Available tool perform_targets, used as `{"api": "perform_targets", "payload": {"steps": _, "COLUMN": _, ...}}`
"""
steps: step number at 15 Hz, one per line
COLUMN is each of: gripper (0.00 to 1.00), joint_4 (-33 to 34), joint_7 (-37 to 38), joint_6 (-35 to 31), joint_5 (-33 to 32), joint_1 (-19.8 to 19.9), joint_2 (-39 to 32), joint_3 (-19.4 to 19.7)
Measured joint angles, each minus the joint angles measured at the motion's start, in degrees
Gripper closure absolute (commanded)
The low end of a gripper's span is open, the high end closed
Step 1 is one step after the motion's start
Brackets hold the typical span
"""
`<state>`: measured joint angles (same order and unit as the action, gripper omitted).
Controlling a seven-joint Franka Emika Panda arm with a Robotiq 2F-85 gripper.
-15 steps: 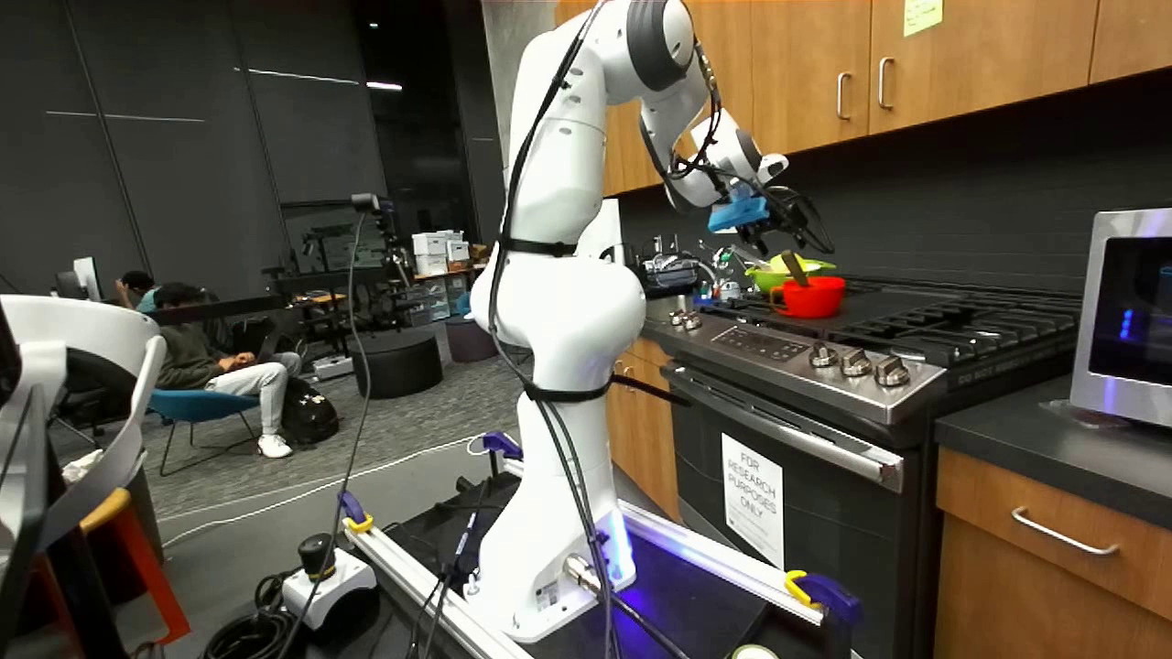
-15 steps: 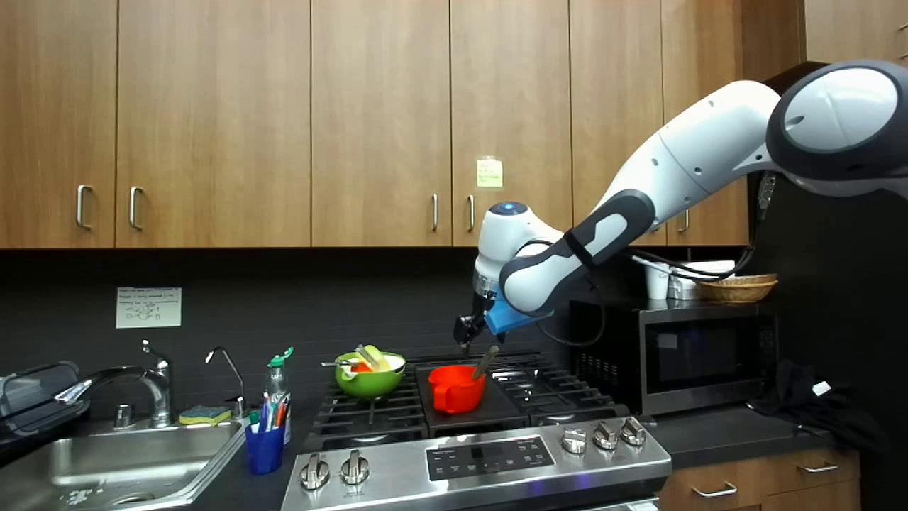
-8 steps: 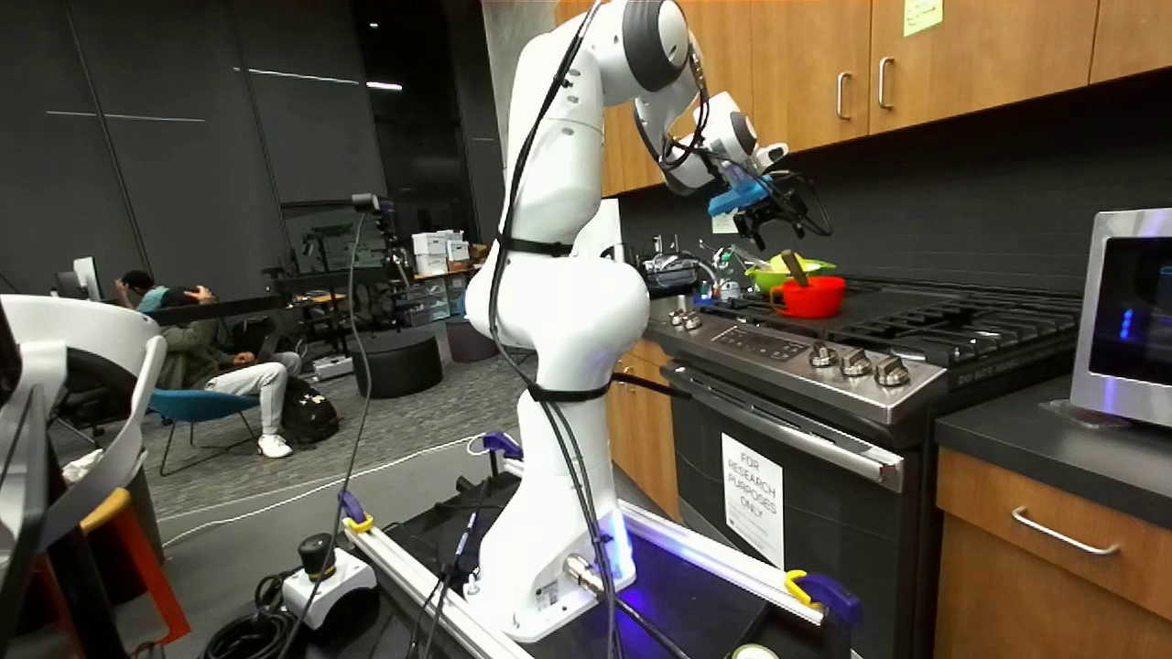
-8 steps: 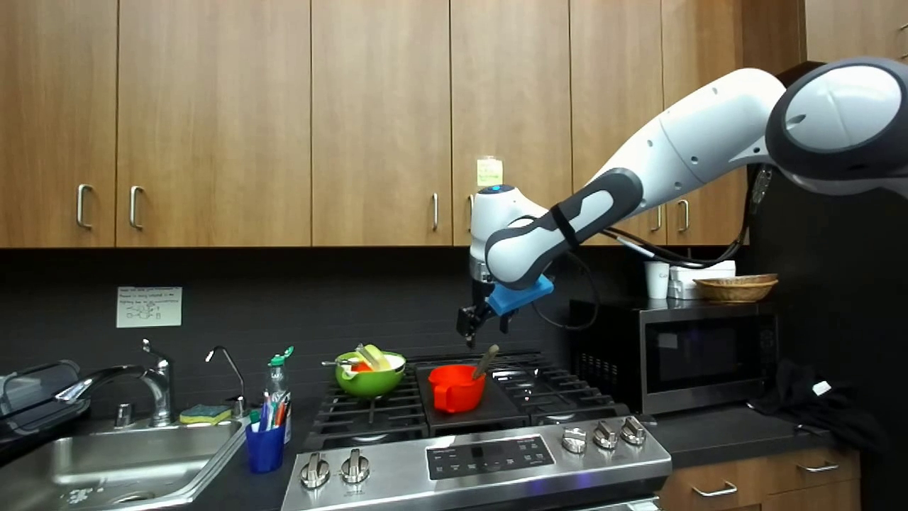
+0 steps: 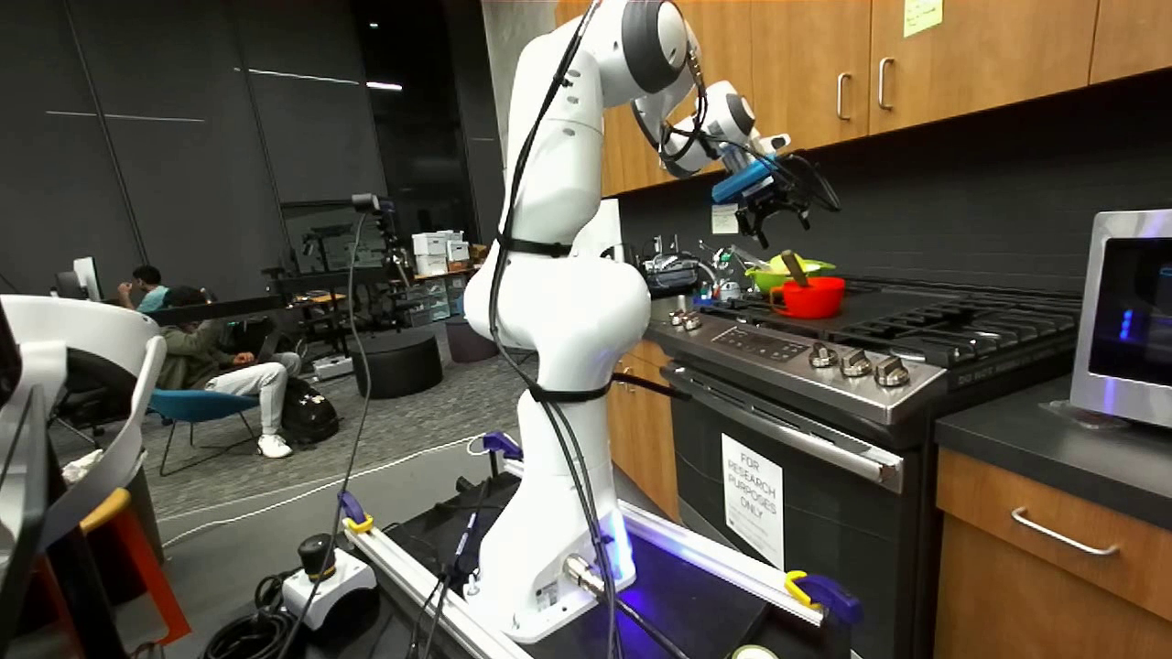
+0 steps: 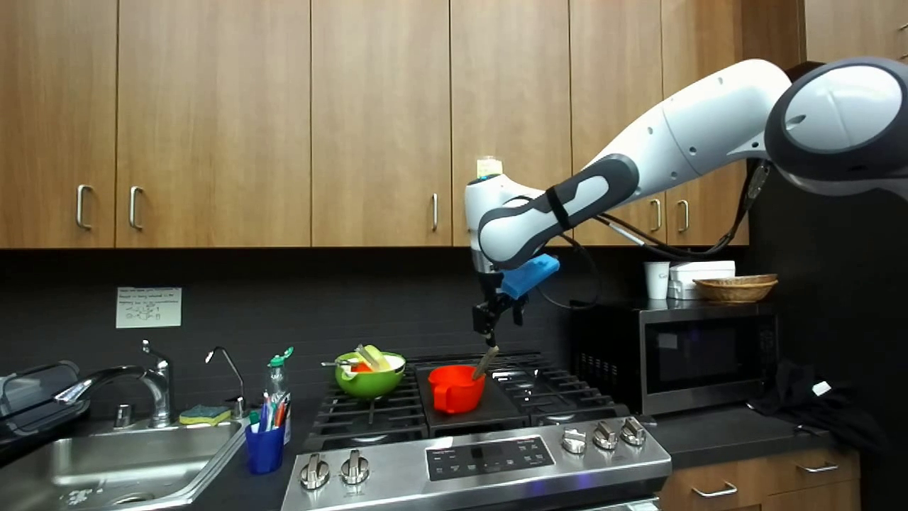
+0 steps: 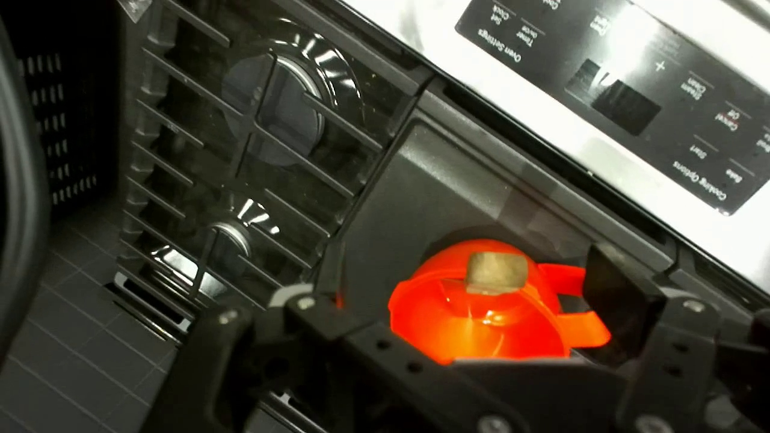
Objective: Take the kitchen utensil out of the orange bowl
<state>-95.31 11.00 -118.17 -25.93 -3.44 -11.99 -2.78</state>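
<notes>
Matte black and jointed, the gripper (image 5: 783, 229) hangs above the stove (image 5: 838, 522) in an exterior view, its two fingers parted below a smooth blue block (image 5: 743, 179). Lower down, the orange bowl (image 5: 815, 297), round and plain-walled, sits on the stove with the kitchen utensil (image 5: 795, 268) leaning out over its rim — a dull, grey-brown handle — and a green bowl (image 5: 765, 278) behind. In an exterior view facing wood-grain cabinets (image 6: 383, 128), the orange bowl rests on a flat dark plate (image 6: 505, 403) above a steel front with ridged round knobs (image 6: 605, 435); one fingertip ends just over the utensil's upper end, and whether they touch cannot be told there. The green bowl near it, glossy and rounded, holds yellow and whitish pieces (image 6: 376, 358). In the wrist view the utensil's blunt, rectangular, mottled end shows in the gap between the fingers, clear of both; the orange bowl's shiny inner wall catches bright highlights, and its strap-like loop is partly covered by one finger. Alongside, thin black grate bars (image 7: 304, 156) cross round burners (image 7: 292, 102) with mirror-bright rims.
</notes>
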Motion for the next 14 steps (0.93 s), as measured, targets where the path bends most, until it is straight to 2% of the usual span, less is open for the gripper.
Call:
{"api": "perform_targets", "payload": {"steps": 4, "gripper": 0.00, "joint_4": 2.35, "joint_7": -3.21, "joint_6": 7.05, "joint_5": 0.07, "joint_1": -0.59, "joint_2": -0.50, "joint_3": -0.02}}
{"api": "perform_targets", "payload": {"steps": 10, "gripper": 0.00, "joint_4": 8.77, "joint_7": -6.22, "joint_6": 26.89, "joint_5": 3.69, "joint_1": -1.78, "joint_2": -2.67, "joint_3": -0.11}}
{"api": "perform_targets", "payload": {"steps": 14, "gripper": 0.00, "joint_4": 12.45, "joint_7": -6.23, "joint_6": 32.02, "joint_5": 7.05, "joint_1": -1.95, "joint_2": -4.57, "joint_3": -0.14}}
